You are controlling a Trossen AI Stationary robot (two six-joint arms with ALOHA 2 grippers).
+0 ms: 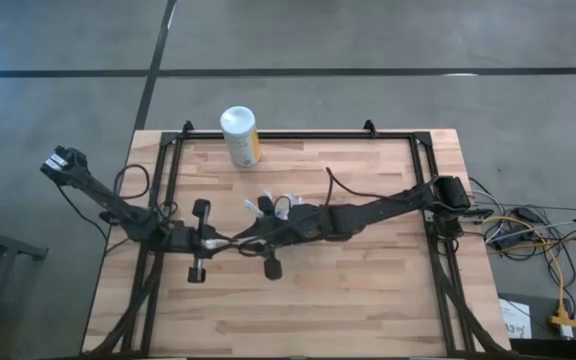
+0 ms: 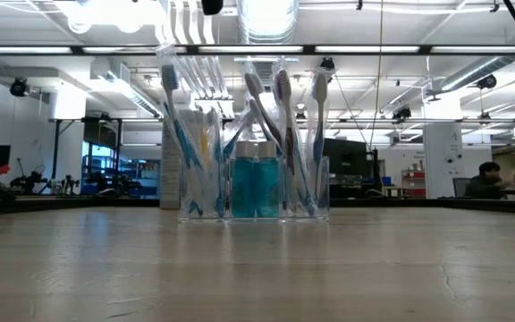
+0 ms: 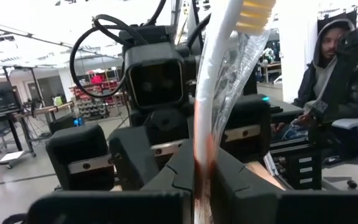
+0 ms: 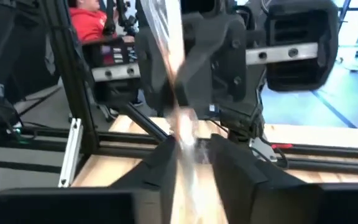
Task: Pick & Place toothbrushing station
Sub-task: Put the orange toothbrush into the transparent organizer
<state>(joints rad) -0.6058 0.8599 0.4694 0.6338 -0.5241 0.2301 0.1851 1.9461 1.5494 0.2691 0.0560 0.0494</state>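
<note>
Left gripper (image 3: 197,180) pinches a wrapped toothbrush (image 3: 219,81) mid-table while right gripper (image 4: 188,158), fingers slightly spread, flanks it w/o clamping; you risk a drop if the handover grip slips on the wrapper.

Teal tubes (image 2: 256,188), yellow-labelled white canister (image 1: 239,136)

Bright, even light falls from ceiling strips (image 2: 347,49), with glare blooming at 11 and 12 o'clock in the low view. The table (image 1: 368,290) carries only faint, soft shadows. The left wrist view is washed out toward 1 o'clock. The right wrist view is motion-blurred, its centre smeared.
</note>
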